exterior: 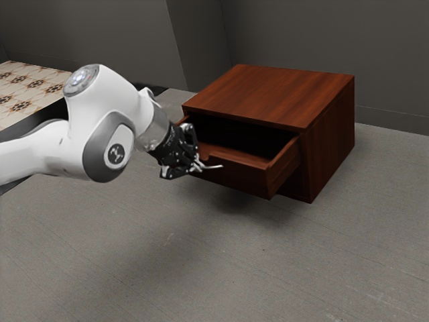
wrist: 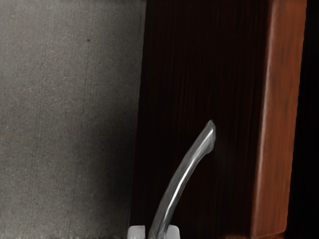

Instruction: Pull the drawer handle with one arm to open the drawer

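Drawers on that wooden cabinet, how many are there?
1. The drawer sits under the cabinet top, standing partly out, with the gripper shut on its metal handle. The cabinet's far sides are hidden, so more may exist.

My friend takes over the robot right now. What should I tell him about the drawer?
Gripper: shut on the handle, with a pad on each side of it in the wrist view.
Drawer: partly out of the cabinet, with a dark gap showing behind its front.
Done: handle grasped, drawer partly open.
Left: probably pull it further, straight away from the cabinet, then let go.
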